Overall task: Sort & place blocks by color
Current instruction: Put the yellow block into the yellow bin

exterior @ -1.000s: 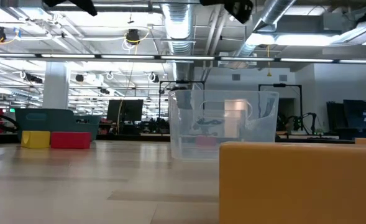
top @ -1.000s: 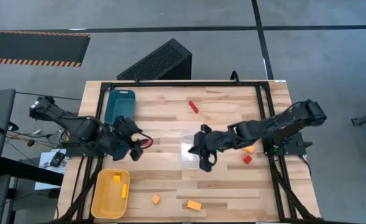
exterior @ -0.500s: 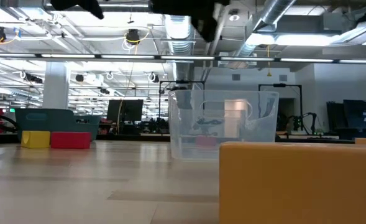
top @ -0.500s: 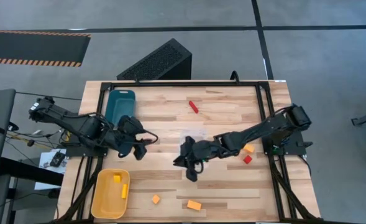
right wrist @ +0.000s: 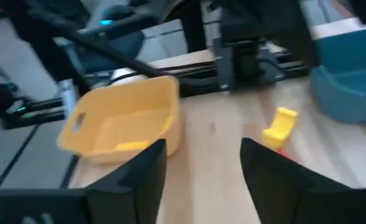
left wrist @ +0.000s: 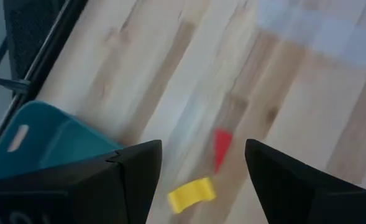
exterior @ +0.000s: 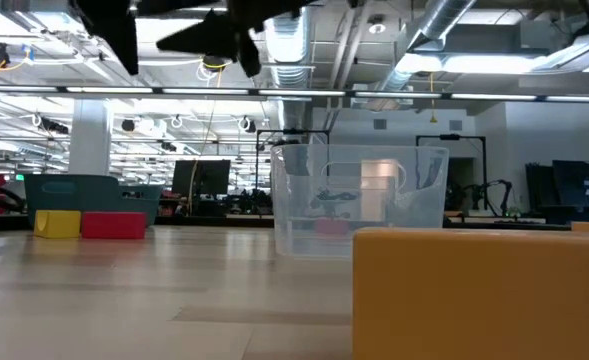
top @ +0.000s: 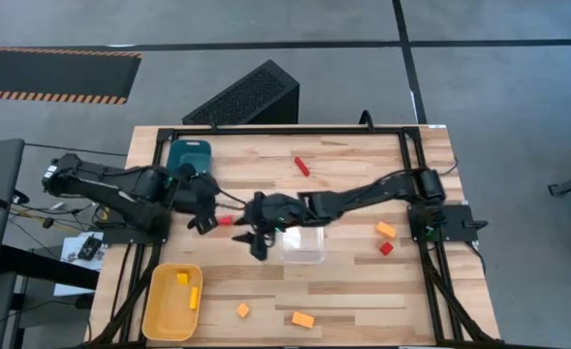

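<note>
Grey concrete floor [top: 518, 97] surrounds the wooden table [top: 343, 291]; hazard-striped mat [top: 52, 75] at 10 o'clock, black perforated box [top: 248, 96] at 12. Low view: open industrial hall, exposed ceiling ducts [exterior: 444, 30], strip lights [exterior: 174, 91], white column [exterior: 89, 140] at 9 o'clock.

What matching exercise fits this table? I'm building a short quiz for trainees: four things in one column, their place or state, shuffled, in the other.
Things:
1. yellow tray
2. teal tray
3. clear box
4. red bar

Places or states:
A. see-through, standing mid-table
B. lying alone on bare wood near the table's upper edge in the high view
C. holding yellow blocks
D. at the table's upper left corner in the high view

Pairs: 1-C, 2-D, 3-A, 4-B
</note>
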Tool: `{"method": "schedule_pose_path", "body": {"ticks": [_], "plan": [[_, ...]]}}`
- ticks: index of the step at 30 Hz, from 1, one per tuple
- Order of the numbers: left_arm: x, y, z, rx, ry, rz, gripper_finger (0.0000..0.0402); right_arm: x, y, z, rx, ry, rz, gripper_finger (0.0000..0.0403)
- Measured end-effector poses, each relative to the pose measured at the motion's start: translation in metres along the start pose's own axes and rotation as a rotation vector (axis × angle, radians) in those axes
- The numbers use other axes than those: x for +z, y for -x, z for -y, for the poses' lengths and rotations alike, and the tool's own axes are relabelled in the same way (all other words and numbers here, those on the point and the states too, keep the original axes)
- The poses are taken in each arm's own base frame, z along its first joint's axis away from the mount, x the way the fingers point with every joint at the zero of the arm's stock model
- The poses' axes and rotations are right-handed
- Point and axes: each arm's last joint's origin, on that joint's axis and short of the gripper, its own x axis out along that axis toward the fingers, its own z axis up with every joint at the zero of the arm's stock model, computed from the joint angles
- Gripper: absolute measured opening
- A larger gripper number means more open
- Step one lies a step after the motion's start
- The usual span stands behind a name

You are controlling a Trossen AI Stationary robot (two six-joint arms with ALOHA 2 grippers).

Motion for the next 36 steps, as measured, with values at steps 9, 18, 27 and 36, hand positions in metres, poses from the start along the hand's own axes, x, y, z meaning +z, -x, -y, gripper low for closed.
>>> {"method": "schedule_pose_path", "body": {"ticks": [9,18,27,36], "plan": [[-0.002,-0.012,-0.044,-0.050,-0.023,-0.121,0.0222,0.015,-0.018,0.051,-0.106,0.002,-0.065,0.0236],[-0.062,-0.049,-0.061,-0.207,0.247,-0.086,0.0222,0.056,0.023,0.097,-0.237,-0.077,0.002,0.0199],[-0.067,-0.068,-0.057,-0.173,0.399,-0.136,0.0222,0.082,0.068,0.130,-0.288,-0.056,0.003,0.0180],[-0.058,-0.091,-0.052,-0.061,0.464,-0.233,0.0222,0.082,0.129,0.151,-0.418,-0.027,-0.120,0.0175]]}}
